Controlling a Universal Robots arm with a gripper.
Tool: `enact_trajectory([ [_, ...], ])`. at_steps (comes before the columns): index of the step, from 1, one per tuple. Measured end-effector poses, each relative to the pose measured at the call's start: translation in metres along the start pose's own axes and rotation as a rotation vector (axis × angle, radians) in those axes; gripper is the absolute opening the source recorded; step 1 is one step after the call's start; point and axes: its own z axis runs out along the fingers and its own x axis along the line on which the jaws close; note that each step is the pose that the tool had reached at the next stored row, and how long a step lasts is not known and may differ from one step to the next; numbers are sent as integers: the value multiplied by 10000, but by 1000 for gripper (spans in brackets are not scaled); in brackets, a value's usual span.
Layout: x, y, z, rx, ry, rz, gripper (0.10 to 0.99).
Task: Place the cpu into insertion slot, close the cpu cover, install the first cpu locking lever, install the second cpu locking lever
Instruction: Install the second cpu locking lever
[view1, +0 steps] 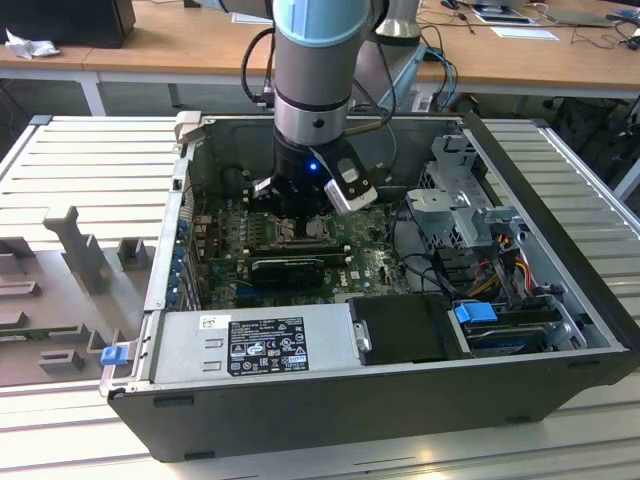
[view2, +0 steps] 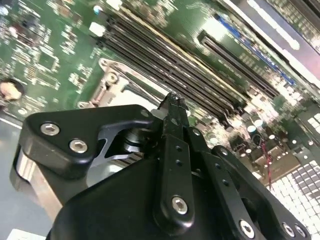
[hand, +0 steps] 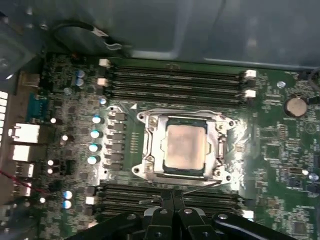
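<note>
The cpu (hand: 185, 146) lies flat in the insertion slot, its silver-grey top showing through the cut-out of the cpu cover (hand: 150, 145). The cover is down around it. A thin wire lever (hand: 202, 185) runs along the socket edge nearest the gripper, and I cannot tell whether it is latched. My gripper (hand: 173, 197) hangs just beside that edge, over the memory slots, fingers together with nothing between them. In the second wrist view the gripper (view2: 173, 100) ends close to a corner of the socket frame (view2: 112, 75). In the exterior view the gripper (view1: 300, 215) is low over the green motherboard (view1: 360, 265).
The board lies inside an open computer case (view1: 560, 300). Long black memory slots (hand: 175, 80) flank the socket on two sides. A black graphics card (view1: 288, 270) and the power supply (view1: 250, 345) sit near the case front. Drive cage and cables (view1: 470, 215) stand at the exterior view's right.
</note>
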Motion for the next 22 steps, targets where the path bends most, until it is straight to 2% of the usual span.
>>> enact_trajectory([
  [4,38,-14,147,0,15,-9,106],
  [7,71,-18,211,-15,18,-28,106],
  [9,108,-21,225,-78,18,-67,106],
  [13,207,-101,226,-483,-13,-110,106],
  [15,225,-125,233,-714,-30,-122,106],
  [20,230,-173,250,-997,-54,-127,106],
  [22,245,-216,272,-1237,-71,-137,106],
])
